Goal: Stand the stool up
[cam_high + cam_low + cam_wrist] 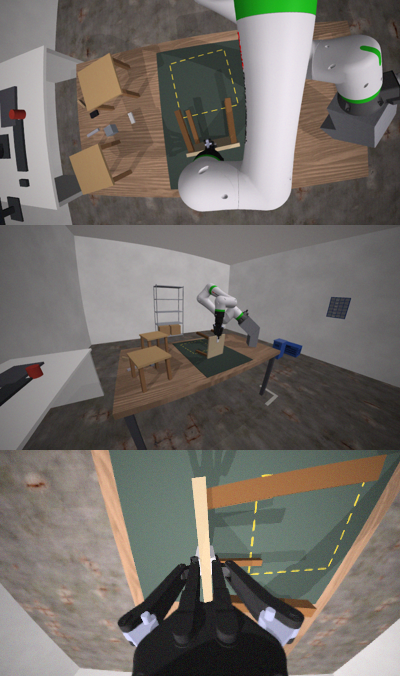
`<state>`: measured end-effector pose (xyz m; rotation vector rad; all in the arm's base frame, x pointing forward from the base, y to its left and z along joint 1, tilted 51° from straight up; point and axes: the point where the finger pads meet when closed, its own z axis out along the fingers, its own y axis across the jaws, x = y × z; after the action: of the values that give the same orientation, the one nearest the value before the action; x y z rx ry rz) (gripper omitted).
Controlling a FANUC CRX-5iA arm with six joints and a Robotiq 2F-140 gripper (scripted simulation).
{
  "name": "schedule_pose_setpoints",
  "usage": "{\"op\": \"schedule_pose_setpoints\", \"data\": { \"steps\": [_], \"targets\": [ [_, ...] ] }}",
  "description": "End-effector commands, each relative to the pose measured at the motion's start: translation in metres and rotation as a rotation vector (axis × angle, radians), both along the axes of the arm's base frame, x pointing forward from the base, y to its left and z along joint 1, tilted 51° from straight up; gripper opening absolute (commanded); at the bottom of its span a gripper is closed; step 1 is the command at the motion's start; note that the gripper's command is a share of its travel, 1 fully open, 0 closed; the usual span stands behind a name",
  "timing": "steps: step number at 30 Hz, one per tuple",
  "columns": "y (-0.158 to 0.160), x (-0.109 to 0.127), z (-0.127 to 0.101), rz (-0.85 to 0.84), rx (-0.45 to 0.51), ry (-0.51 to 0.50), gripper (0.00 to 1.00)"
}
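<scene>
The knocked-over stool (pixel 231 120) (pixel 215 346) lies on its side on the green mat (pixel 170 167) (pixel 224 362) (pixel 155 510), its seat standing on edge and its brown legs pointing toward the dashed rectangle (pixel 232 80) (pixel 287 570). Only the leg ends reach across the rectangle's near line. My gripper (pixel 208 144) (pixel 217 335) (pixel 205 552) comes down from above and is shut on the top edge of the light seat board (pixel 201 515), one finger on each face.
Two upright stools (pixel 99 80) (pixel 89 168) stand at the table's left side with small blocks (pixel 110 130) between them. My own arm (pixel 269 111) crosses over the mat's right edge. A white bench (pixel 28 125) stands left of the table.
</scene>
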<state>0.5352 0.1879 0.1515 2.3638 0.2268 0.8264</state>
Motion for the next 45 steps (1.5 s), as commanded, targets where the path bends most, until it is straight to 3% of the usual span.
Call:
{"op": "schedule_pose_setpoints", "data": {
  "steps": [1, 27, 45],
  "targets": [
    [0.0006, 0.0000, 0.0006, 0.001, 0.000, -0.001, 0.10],
    [0.0003, -0.0001, 0.0008, 0.007, 0.010, 0.004, 0.10],
    [-0.0007, -0.0019, 0.0044, 0.060, 0.093, 0.040, 0.10]
  ]
}}
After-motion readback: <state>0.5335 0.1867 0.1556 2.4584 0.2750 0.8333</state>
